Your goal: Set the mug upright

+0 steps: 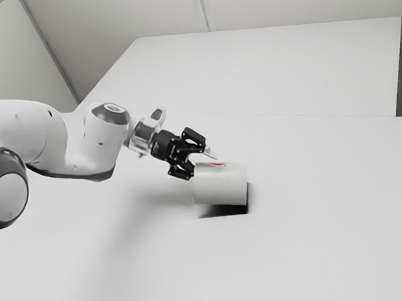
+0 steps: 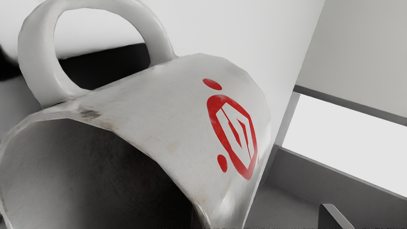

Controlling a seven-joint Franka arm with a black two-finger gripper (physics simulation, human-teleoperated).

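In the exterior view my gripper (image 1: 204,165) is at the mug's open end, fingers spread apart. The white mug (image 1: 220,185) is on its side, its mouth facing the gripper and its base toward the exterior view's right. One finger reaches over the mug's upper side; the other is by the rim, its tip hidden. The wrist view has the gripper (image 2: 265,219) beside the rim, with one fingertip (image 2: 332,218) outside the wall. There the mug (image 2: 165,108) presents its dark interior, a red emblem and its handle (image 2: 36,54).
A white table surface (image 1: 315,239) surrounds the mug, which casts a dark shadow just below it in the exterior view. Behind stand pale walls (image 1: 287,2). Grey ledges (image 2: 334,178) appear beyond the mug in the wrist view.
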